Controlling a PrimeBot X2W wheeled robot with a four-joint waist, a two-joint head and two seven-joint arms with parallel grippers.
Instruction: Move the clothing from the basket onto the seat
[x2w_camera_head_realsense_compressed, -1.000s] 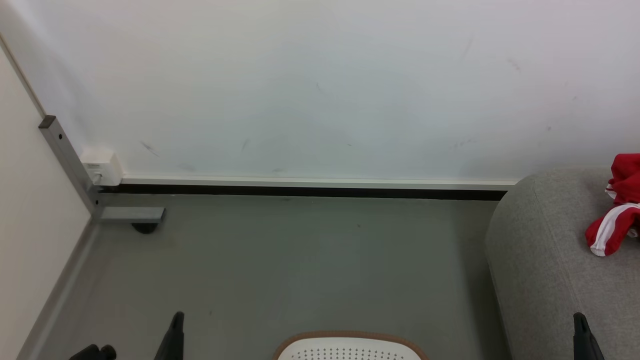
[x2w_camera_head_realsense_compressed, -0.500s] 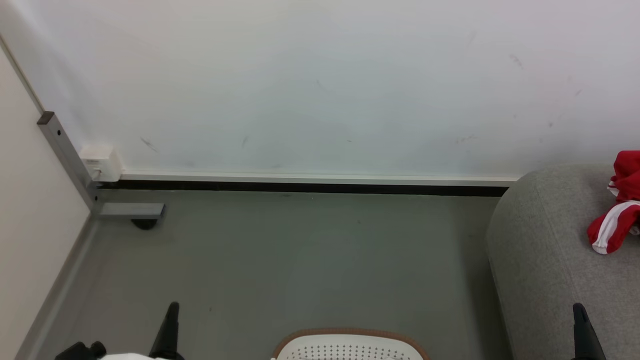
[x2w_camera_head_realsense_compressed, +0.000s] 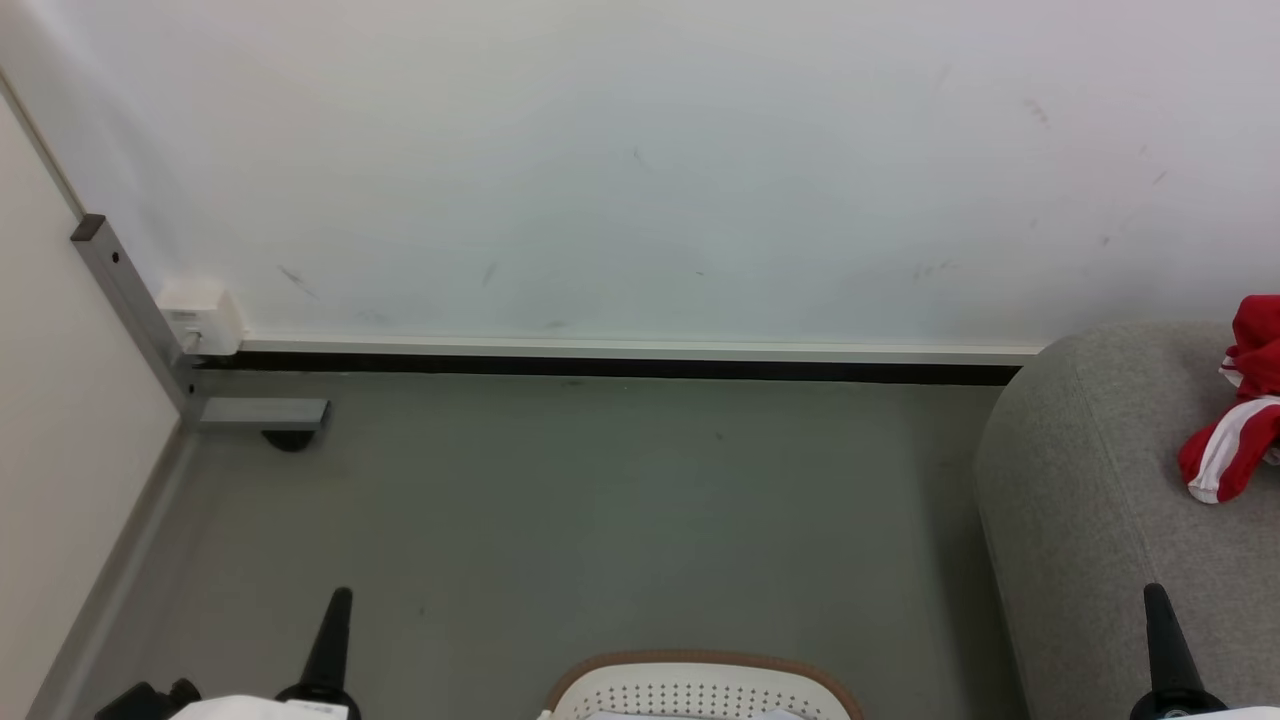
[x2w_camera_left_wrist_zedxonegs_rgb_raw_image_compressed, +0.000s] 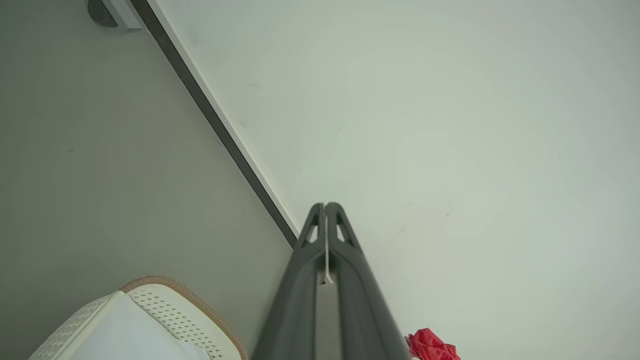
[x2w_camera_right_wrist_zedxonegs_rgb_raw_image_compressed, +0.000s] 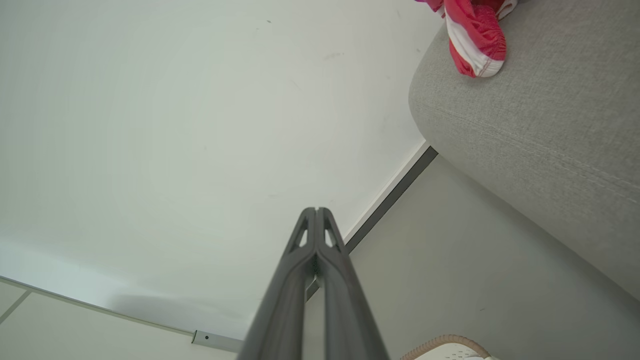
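Red clothing (x2w_camera_head_realsense_compressed: 1238, 420) with a white stripe lies on the grey seat (x2w_camera_head_realsense_compressed: 1090, 500) at the right edge of the head view; it also shows in the right wrist view as clothing (x2w_camera_right_wrist_zedxonegs_rgb_raw_image_compressed: 475, 37) on the seat (x2w_camera_right_wrist_zedxonegs_rgb_raw_image_compressed: 540, 125). A red scrap of clothing (x2w_camera_left_wrist_zedxonegs_rgb_raw_image_compressed: 432, 346) peeks in beside the left fingers. The white perforated basket (x2w_camera_head_realsense_compressed: 700, 685) with its tan rim sits at the bottom centre, white cloth showing inside it. My left gripper (x2w_camera_head_realsense_compressed: 338, 600) stands shut and empty left of the basket; its tips (x2w_camera_left_wrist_zedxonegs_rgb_raw_image_compressed: 325, 205) are pressed together. My right gripper (x2w_camera_head_realsense_compressed: 1156, 598) is shut and empty over the seat's front; in its own view the gripper (x2w_camera_right_wrist_zedxonegs_rgb_raw_image_compressed: 317, 210) points at the wall.
A white wall with a dark baseboard (x2w_camera_head_realsense_compressed: 620, 368) runs across the back. A grey metal post with a foot (x2w_camera_head_realsense_compressed: 255, 413) and a white box (x2w_camera_head_realsense_compressed: 200, 318) stand in the left corner. Grey floor (x2w_camera_head_realsense_compressed: 600, 520) lies between wall, basket and seat.
Both grippers have risen slightly in the head view, fingers still shut. The scene has shifted a little upward as the camera moved. The clothing lies as before.
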